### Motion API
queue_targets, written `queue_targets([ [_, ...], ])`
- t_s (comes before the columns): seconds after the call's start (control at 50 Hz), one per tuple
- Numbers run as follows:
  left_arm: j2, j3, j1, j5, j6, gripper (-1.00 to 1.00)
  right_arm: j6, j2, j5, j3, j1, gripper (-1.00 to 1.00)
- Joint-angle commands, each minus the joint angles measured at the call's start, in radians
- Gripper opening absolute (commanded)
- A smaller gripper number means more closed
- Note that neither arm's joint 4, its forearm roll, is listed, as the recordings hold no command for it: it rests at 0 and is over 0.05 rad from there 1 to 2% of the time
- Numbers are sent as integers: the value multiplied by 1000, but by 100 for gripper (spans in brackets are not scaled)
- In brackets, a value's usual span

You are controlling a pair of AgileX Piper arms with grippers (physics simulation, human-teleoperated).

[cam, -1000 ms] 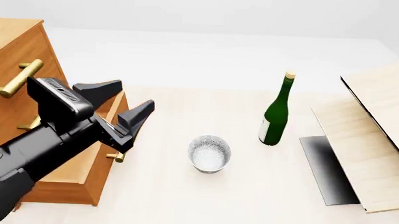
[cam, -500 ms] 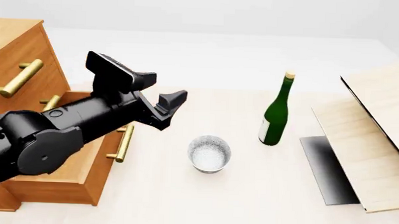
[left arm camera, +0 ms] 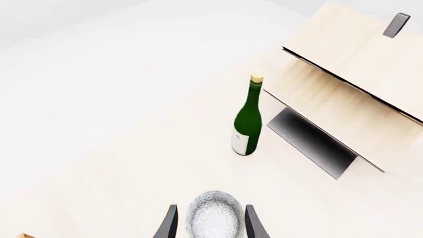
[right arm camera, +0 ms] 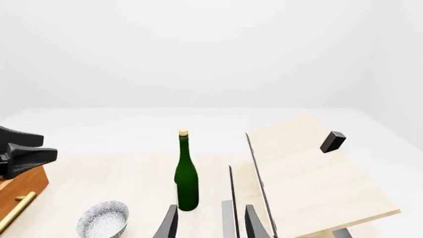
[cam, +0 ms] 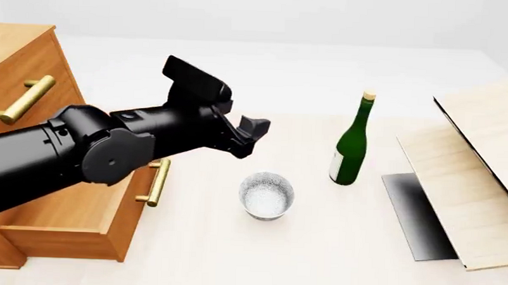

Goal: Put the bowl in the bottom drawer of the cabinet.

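The speckled white bowl (cam: 267,195) stands upright on the table, right of the cabinet (cam: 20,64). The bottom drawer (cam: 69,217) is pulled out, its brass handle (cam: 157,182) facing the bowl. My left gripper (cam: 244,128) hangs open in the air above and slightly left of the bowl, apart from it. In the left wrist view the bowl (left arm camera: 213,218) shows between the spread fingers (left arm camera: 170,224). My right gripper (right arm camera: 211,225) is open and empty, out of the front view; its camera sees the bowl (right arm camera: 102,219) far off.
A green wine bottle (cam: 351,143) stands upright to the right of the bowl. Further right lies a pale light-wood box (cam: 477,182) with a dark edge and a dark panel (cam: 416,215) beneath it. The two upper drawers stay shut.
My left arm has swung right, away from the bottom drawer's handle, and now reaches out over the bowl. The drawer stays open. Bowl and bottle have not moved.
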Motion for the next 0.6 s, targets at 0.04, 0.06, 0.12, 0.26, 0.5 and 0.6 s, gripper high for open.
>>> queue_targets([
  [0.04,85,-104,-14,117,-24,100,0,0,0,0,0,100],
  [0.06,86,-110,-19,123,-33,100,0,0,0,0,0,100],
  [0.12,94,-120,-25,132,-47,100,0,0,0,0,0,100],
  [0.26,143,-168,-35,186,-72,100,0,0,0,0,0,100],
  [0.5,213,-251,-66,267,-106,100,0,0,0,0,0,100],
  [0.6,240,-266,-87,284,-127,100,0,0,0,0,0,100],
])
